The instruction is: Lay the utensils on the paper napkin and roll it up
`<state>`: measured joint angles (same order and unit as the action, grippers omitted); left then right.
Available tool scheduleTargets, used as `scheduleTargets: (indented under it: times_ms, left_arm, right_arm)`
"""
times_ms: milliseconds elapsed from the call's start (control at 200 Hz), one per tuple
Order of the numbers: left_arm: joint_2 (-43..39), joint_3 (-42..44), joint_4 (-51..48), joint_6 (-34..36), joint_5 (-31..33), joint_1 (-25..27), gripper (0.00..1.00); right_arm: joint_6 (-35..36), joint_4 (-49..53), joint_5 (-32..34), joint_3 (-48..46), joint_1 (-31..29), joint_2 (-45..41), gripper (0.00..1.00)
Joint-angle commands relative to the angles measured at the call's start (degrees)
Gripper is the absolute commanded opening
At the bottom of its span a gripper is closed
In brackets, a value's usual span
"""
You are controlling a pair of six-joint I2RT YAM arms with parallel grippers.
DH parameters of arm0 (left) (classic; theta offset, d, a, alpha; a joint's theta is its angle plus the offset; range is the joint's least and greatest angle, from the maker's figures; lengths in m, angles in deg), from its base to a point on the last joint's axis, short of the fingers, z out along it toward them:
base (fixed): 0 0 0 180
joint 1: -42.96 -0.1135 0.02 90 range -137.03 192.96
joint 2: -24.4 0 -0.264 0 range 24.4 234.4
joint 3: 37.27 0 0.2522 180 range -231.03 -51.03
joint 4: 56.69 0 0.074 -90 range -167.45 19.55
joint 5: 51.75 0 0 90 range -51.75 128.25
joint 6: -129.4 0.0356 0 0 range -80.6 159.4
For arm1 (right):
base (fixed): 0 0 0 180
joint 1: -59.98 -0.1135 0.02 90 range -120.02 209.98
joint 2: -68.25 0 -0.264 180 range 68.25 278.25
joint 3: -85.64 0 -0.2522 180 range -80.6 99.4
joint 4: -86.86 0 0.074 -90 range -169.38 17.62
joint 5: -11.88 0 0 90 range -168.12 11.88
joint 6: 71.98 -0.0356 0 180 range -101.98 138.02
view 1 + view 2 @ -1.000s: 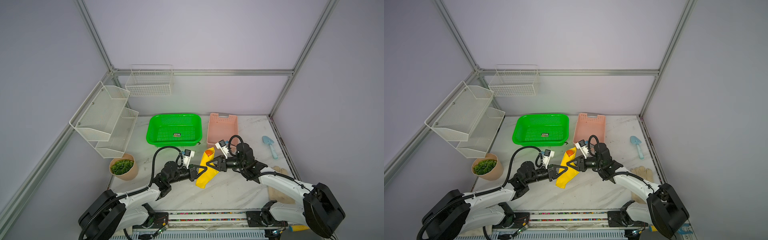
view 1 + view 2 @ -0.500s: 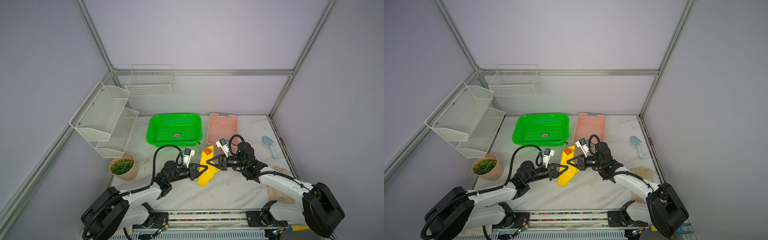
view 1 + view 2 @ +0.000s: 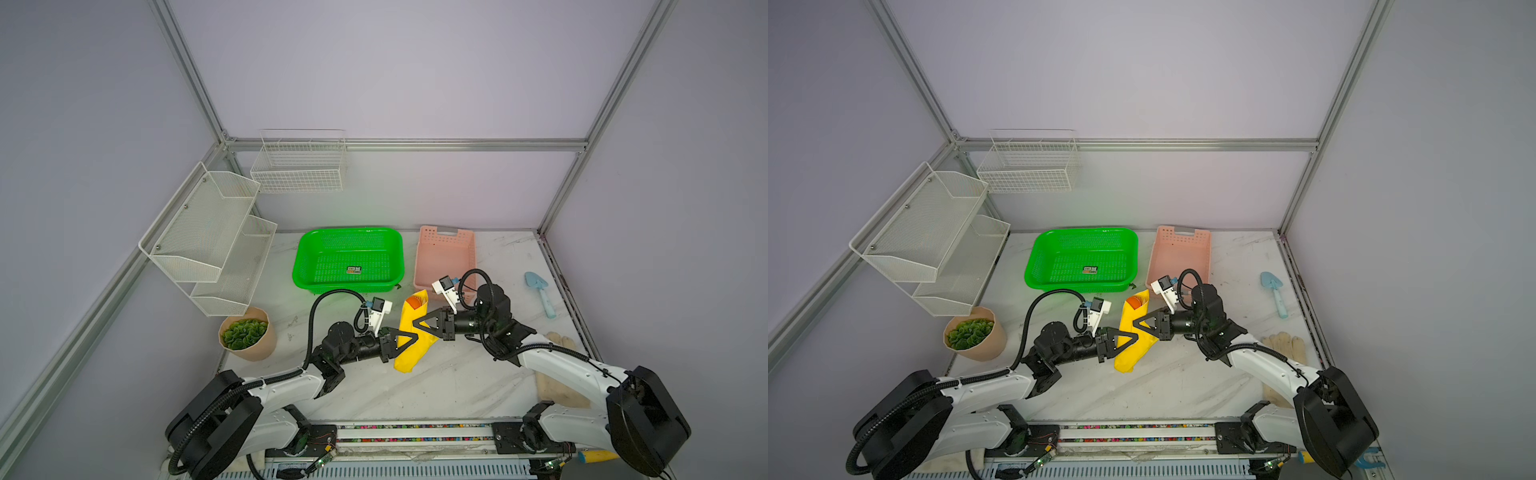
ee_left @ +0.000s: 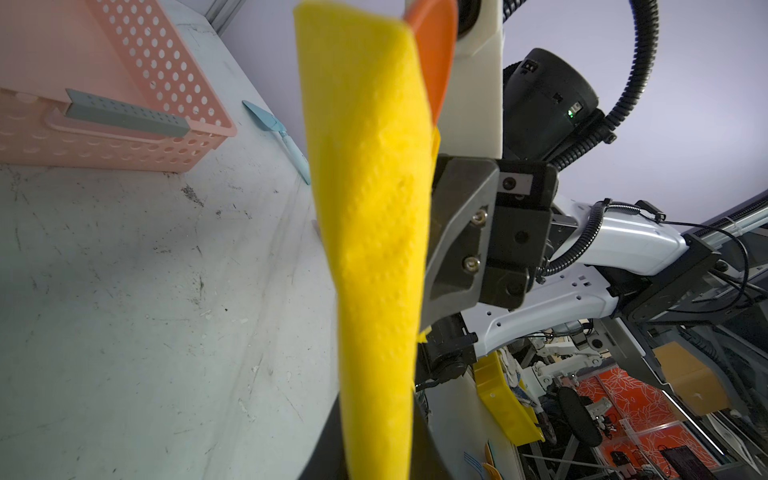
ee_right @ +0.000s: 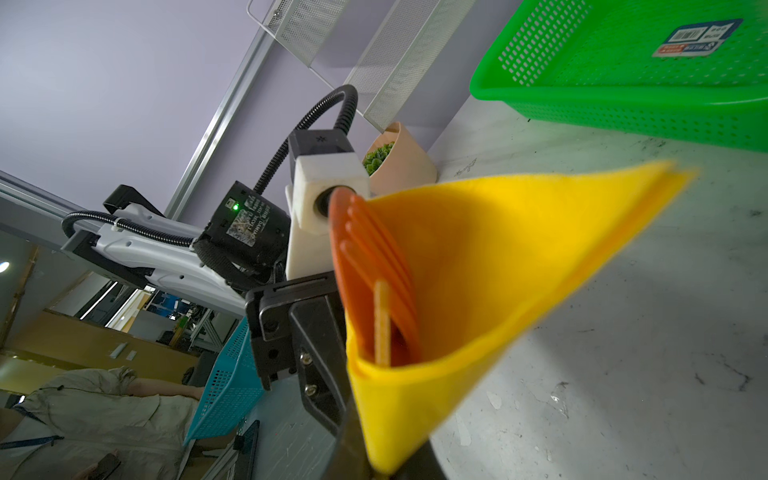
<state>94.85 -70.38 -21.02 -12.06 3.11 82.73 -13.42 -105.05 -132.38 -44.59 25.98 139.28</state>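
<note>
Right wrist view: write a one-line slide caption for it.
Orange utensils tucked inside the folded yellow paper napkin, with the green basket and potted plant behind.

paper napkin (image 3: 409, 357): was mid-table, in front of the tray (image 3: 332, 266) and basket (image 3: 444, 257).
utensils (image 3: 412, 302): sat inside the napkin's far end.
trowel (image 3: 540, 293): lay far right.
plant pot (image 3: 253, 349): stood left.

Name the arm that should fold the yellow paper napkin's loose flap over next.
Right, probably. The right pincer grips the yellow paper napkin on the open side, where the right wrist view looks in at the orange plastic utensils. The left pincer holds the closed fold and can steady it.
</note>
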Motion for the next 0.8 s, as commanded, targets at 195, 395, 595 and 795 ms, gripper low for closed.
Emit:
scheduleTargets:
  times_ms: [195, 395, 595, 795]
  left_arm:
    - [0.48, -0.45, 1.72, 0.99, 0.53, -0.13, 0.09]
    - [-2.45, -0.23, -1.87, 2.77, 3.15, -0.99, 0.08]
    - [-4.66, -1.45, -5.98, 4.41, 7.52, -1.41, 0.08]
    - [-5.21, -1.7, -6.01, 4.51, 9.7, -1.51, 0.07]
  right_arm:
    - [2.01, 7.35, 5.82, 4.21, 0.15, -7.23, 0.61]
    - [7.93, 25.88, 15.72, 9.52, 0.58, -14.54, 0.63]
    - [10.63, 33.41, 14.28, 10.29, 0.38, -16.52, 0.67]
    - [6.82, 29.41, 11.77, 7.91, -0.7, -17.67, 0.73]
